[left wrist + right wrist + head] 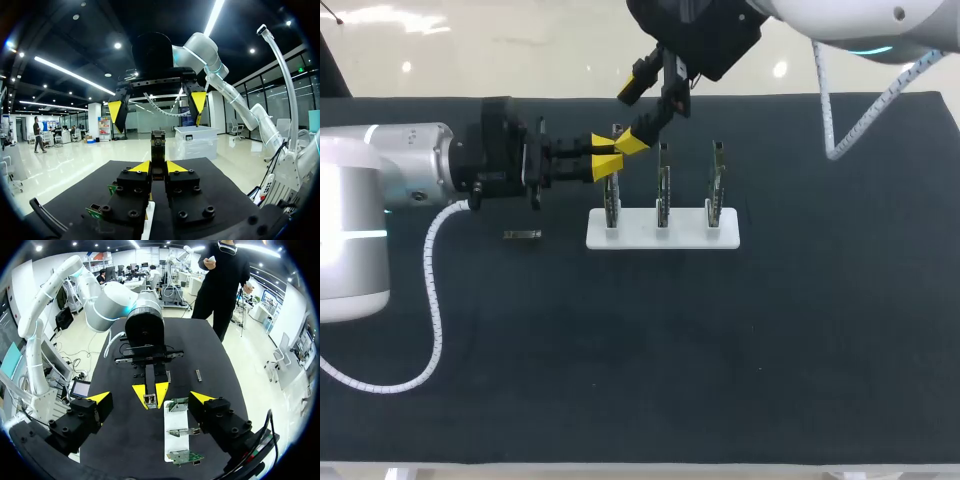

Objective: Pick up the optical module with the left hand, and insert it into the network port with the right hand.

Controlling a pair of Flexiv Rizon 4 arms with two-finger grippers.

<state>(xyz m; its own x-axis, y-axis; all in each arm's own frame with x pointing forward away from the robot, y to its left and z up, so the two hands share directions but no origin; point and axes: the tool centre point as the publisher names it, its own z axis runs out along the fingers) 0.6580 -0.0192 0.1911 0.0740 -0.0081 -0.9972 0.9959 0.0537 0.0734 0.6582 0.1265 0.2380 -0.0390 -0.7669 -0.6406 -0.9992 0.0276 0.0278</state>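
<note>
- Black table point(720, 350): it carries a white stand and two loose small parts. Both arms are over its far half.
- Left arm point(380, 180): comes in from the left side and lies level above the table, pointing at the stand's left end.
- Right arm point(840, 20): comes in from the far right corner and bends down toward the same spot.
- White stand point(685, 238): a flat base holding three circuit boards point(663, 190) upright in a row, one per slot.
- Right gripper point(157, 104): released, its fingers spread wide, facing the left gripper, with the module's tip near the gap between its fingers.
- Left gripper point(158, 166): clenched on the module point(158, 147), both yellow tips pressing it from two sides. The module sticks out ahead of the tips, in the air just above the leftmost board.
- Spare parts point(522, 235): two small metal pieces lying flat on the table, left of the stand, one in front of the left gripper's body and one under it.
- The head view shows one yellow tip of the right gripper clearly; the two wrist views show how wide it stands open.
- The right wrist view shows the boards' green faces from above; the head view shows them as thin edges.
- The left wrist view shows the module's length past the tips.
</note>
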